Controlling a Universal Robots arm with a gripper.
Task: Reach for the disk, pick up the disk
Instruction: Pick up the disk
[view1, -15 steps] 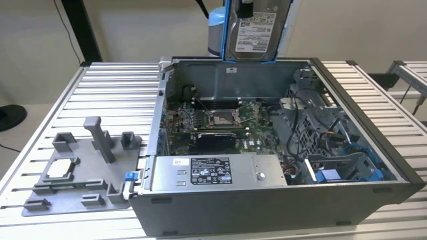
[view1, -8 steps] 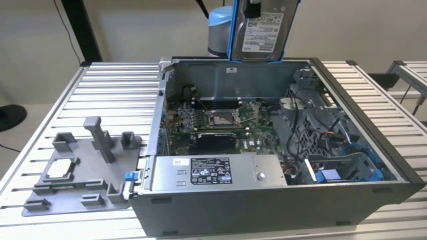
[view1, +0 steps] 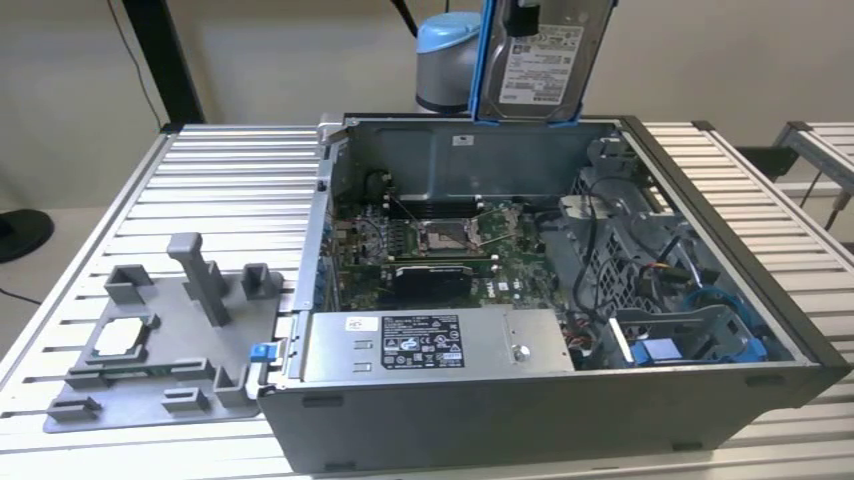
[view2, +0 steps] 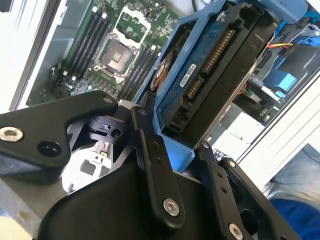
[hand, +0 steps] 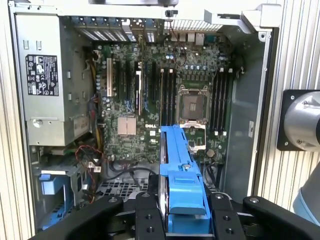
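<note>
The disk (view1: 541, 62), a silver drive with a white label in a bright blue bracket, hangs upright above the back wall of the open computer case (view1: 534, 420). In both wrist views my gripper (view2: 182, 157) is shut on the disk (view2: 210, 75), with one black finger (view2: 152, 160) on each side of the blue bracket (hand: 181, 175). In the first wrist view the gripper (hand: 184, 216) holds the disk edge-on, well above the motherboard (hand: 150, 100). The disk touches nothing else.
The case lies open on a slatted metal table (view1: 227, 160). Inside are a long grey power supply (view1: 427, 342), cables and blue drive bays (view1: 694, 345). A grey fixture plate (view1: 147, 350) with a small silver chip lies at the exterior view's left. The arm's base (view1: 447, 60) stands behind the case.
</note>
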